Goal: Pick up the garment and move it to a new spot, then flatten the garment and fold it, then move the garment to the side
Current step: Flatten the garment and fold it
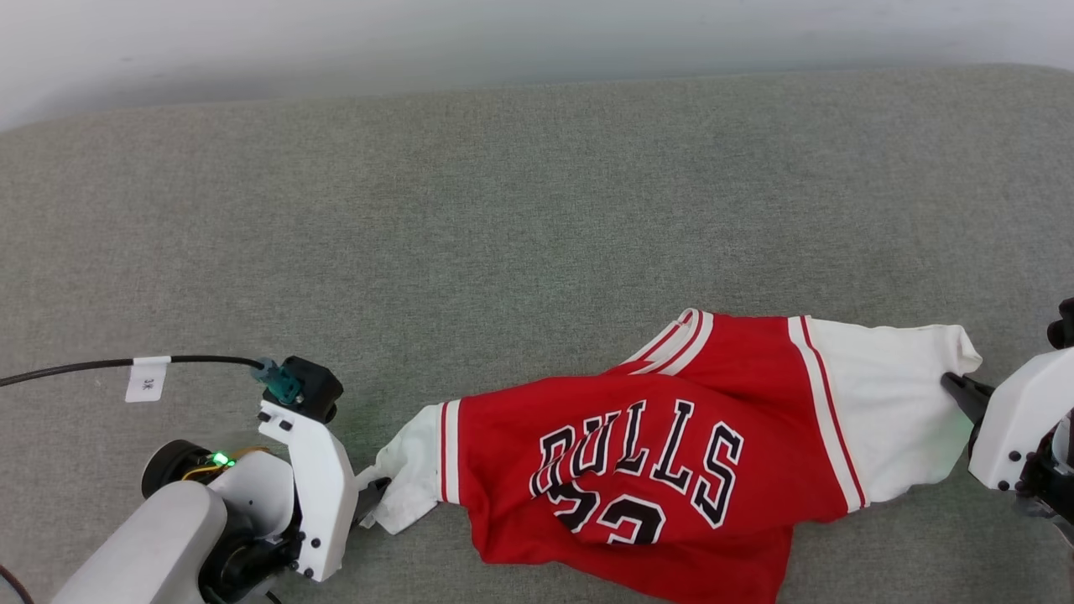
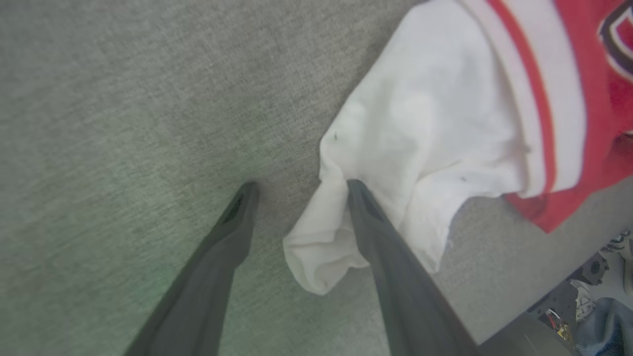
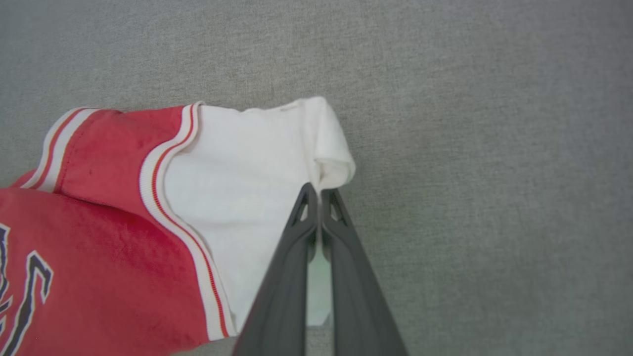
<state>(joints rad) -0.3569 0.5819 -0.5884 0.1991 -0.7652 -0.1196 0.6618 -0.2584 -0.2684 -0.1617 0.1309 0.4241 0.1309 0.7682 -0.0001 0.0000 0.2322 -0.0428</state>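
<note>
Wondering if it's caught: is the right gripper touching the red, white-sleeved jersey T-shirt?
Touching. Right wrist view: right gripper pinches a white sleeve of the red jersey T-shirt.

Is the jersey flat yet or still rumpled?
Rumpled: the red jersey-style T-shirt with white sleeves lies creased on the grey fabric surface; a fold hides part of its chest number.

The left claw (image 2: 301,184) stands spread wide, one finger (image 2: 232,227) over the bare grey fabric surface (image 2: 123,123), the other lying against the crumpled white sleeve (image 2: 420,128) of the red jersey (image 2: 603,113).
</note>
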